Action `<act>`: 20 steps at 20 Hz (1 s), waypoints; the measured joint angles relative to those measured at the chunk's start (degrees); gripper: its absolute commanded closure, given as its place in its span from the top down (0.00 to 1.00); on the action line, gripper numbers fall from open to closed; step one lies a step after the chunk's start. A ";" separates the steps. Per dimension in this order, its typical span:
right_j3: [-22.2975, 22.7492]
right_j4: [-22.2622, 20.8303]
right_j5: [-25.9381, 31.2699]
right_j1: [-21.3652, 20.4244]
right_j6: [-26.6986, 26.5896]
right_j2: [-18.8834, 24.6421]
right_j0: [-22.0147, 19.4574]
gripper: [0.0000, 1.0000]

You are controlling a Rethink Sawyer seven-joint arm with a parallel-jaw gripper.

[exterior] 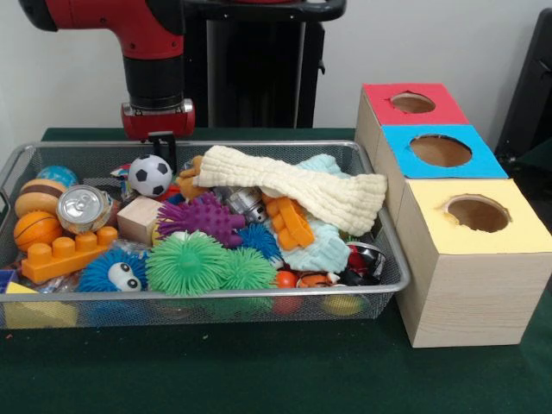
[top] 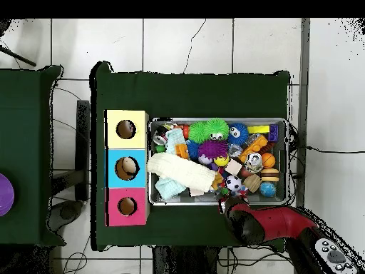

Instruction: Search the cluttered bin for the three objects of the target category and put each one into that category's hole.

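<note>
A green-covered bench (exterior: 276, 371) carries a wire mesh bin (exterior: 392, 259) heaped with toys. Beside it stand three wooden boxes, topped yellow (exterior: 477, 214), blue (exterior: 441, 151) and red (exterior: 412, 103), each with a round hole. A cream cloth (exterior: 302, 194) drapes the pile: soft, light, probably best pinched at a fold. The claw (exterior: 161, 145) hangs over the bin's far edge near a small soccer ball (exterior: 150, 175); its spread cannot be told. No writing is legible.
</note>
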 measured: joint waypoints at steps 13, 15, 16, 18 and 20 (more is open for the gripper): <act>10.15 15.12 9.24 -14.71 0.00 1.92 0.99 0.00; 10.80 16.67 11.03 -16.09 0.00 2.28 1.39 0.00; 11.09 17.40 11.86 -16.71 0.00 2.44 1.60 0.00; 11.74 18.73 13.09 -17.80 0.00 2.73 2.10 0.00; 12.05 19.21 13.38 -18.17 0.00 2.86 2.32 0.00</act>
